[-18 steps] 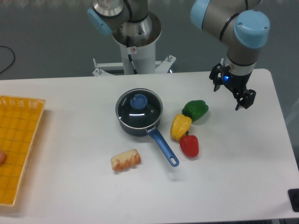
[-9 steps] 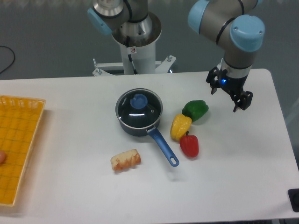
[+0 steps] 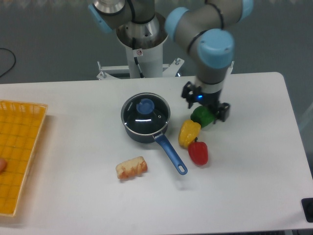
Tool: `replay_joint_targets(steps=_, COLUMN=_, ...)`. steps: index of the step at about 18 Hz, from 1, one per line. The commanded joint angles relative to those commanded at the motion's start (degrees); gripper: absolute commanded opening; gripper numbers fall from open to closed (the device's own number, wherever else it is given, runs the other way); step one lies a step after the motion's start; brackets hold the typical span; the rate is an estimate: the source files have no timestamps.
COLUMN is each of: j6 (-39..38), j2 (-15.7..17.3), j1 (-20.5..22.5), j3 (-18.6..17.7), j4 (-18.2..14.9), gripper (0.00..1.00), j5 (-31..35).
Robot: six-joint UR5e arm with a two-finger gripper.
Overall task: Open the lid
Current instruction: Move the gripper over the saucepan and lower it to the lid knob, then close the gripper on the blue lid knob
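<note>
While the lid [image 3: 145,113] sits closed on the saucepan [image 3: 146,126] mid-table, yellow pepper [image 3: 189,132], red pepper [image 3: 198,152] and a bread chunk [image 3: 131,168] lie nearby. The gripper [image 3: 205,103] hangs off to the lid's right, fingers spread, over the green pepper [image 3: 202,117].

1. We see the lid [image 3: 145,112] on the saucepan [image 3: 146,131], mid-table.
2. Right of it sit three peppers [image 3: 195,132]; our gripper [image 3: 206,103] hangs over the rearmost.
3. The bread [image 3: 131,168] lies in front; the basket [image 3: 19,155] far left.
</note>
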Motion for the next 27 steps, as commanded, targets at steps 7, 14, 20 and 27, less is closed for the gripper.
replay_joint_targets(steps=7, j6=0.00, j2=2.72, j1=-5.98, j3=-3.51, j4=0.17, gripper=1.00, j5=0.88)
replay_joint_targets(steps=14, j6=-1.76, j2=5.80, j1=-10.12, j3=-8.35, j4=0.79, gripper=1.00, j5=3.25)
replay_joint_targets(steps=20, j6=-4.57, j2=6.50, j1=-12.58, j3=-9.67, j4=0.96, gripper=1.00, j5=3.87)
replay_joint_targets(steps=27, j6=-4.57, j2=6.86, j1=-12.49, j3=-13.79, j4=3.51, gripper=1.00, j5=6.77)
